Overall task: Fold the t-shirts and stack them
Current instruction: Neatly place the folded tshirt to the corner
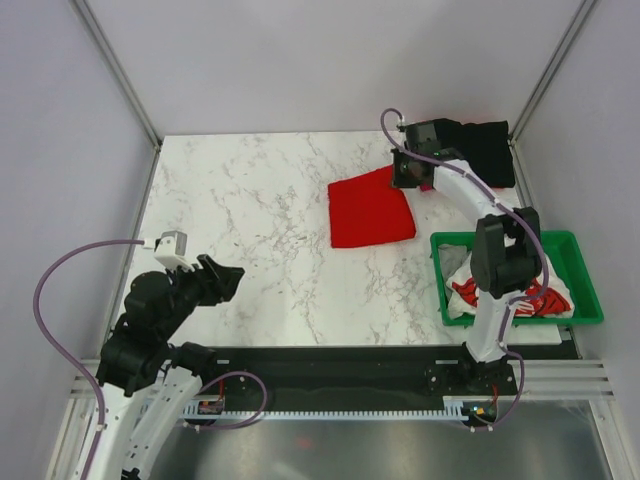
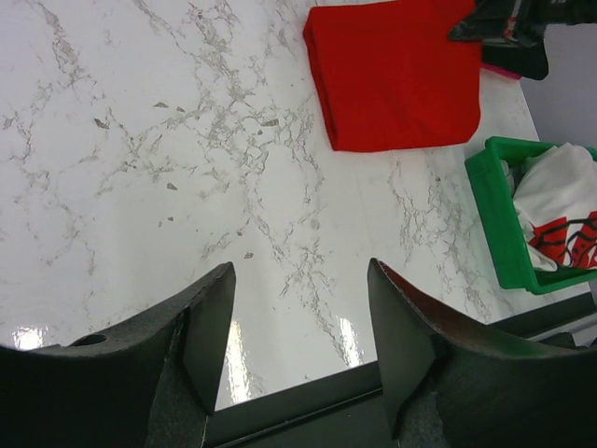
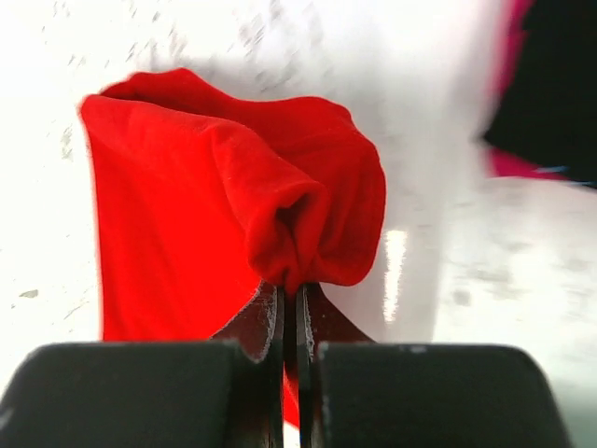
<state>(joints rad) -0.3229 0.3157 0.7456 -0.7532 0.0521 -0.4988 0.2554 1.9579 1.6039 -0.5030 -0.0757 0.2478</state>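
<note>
- Right gripper (image 3: 289, 297) fills the bottom of its wrist view, its fingers pressed together on a bunched fold at the far right corner of the red t-shirt (image 3: 177, 215).
- Left gripper (image 2: 298, 280) hovers over the bare marble tabletop (image 2: 140, 140), fingers apart and holding nothing, well apart from the shirt.
- Folded, the red t-shirt lies at the far right of the tabletop. Just beyond it sits a black t-shirt (image 1: 490, 150) with a magenta-pink one (image 3: 522, 166) showing at its edge. White printed t-shirts (image 1: 462, 292) fill the green crate (image 1: 585, 300).
- Risk: the pinch takes only a small bunch of cloth. Lifting or dragging could let the fold fall open, or the cloth could slip free short of the stack.
</note>
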